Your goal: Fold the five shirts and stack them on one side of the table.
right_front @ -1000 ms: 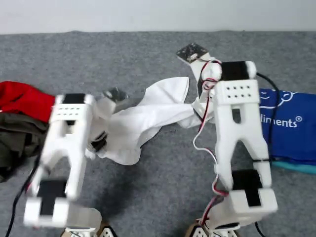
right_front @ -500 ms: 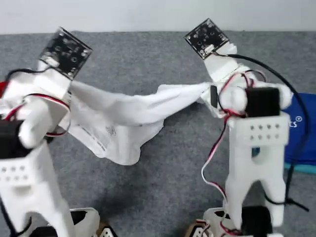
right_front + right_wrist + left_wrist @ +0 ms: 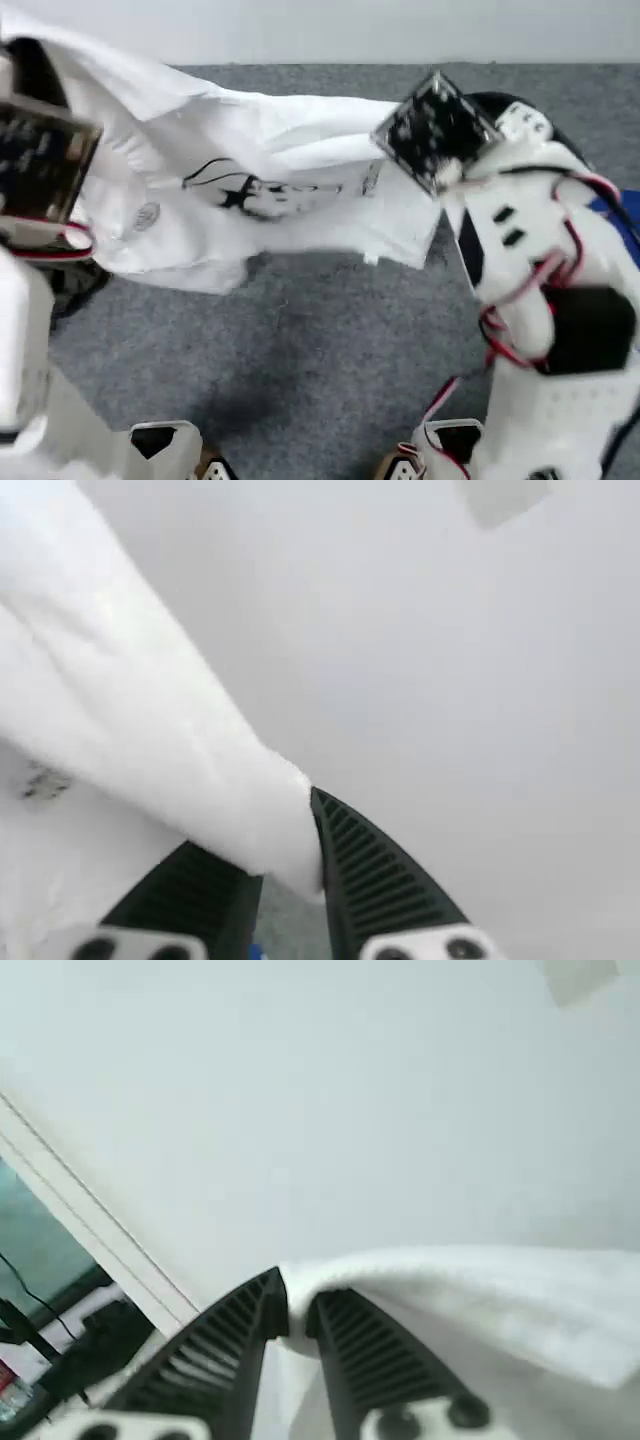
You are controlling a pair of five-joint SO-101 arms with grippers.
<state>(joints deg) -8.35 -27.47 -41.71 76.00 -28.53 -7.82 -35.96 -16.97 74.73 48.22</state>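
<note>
Progress is judged to be partway through: no fold has yet been made in the white shirt point(image 3: 250, 190), but a folded stack, blue over teal, lies on the right of the table point(image 3: 320, 340). The shirt is held up above the table, stretched wide between the two arms, with a black print turned towards the high camera and its lower hem hanging free over the grey surface.

The left gripper point(image 3: 297, 1305) is clamped on a bunched edge of the white cloth, the black ribbed fingers point(image 3: 225, 1345) almost meeting around it. The right gripper point(image 3: 285, 845) is likewise closed on a thick roll of the same cloth.

A sliver of blue cloth point(image 3: 625, 212) is seen on the table past the right arm, and a patch of dark cloth point(image 3: 78, 285) under the shirt's left end. Both are probably other shirts, though the dark one's state cannot be told.

What is left, by this judgement: the shirt is to be laid flat, folded and set at one side, and the remaining shirts are to be treated likewise.
</note>
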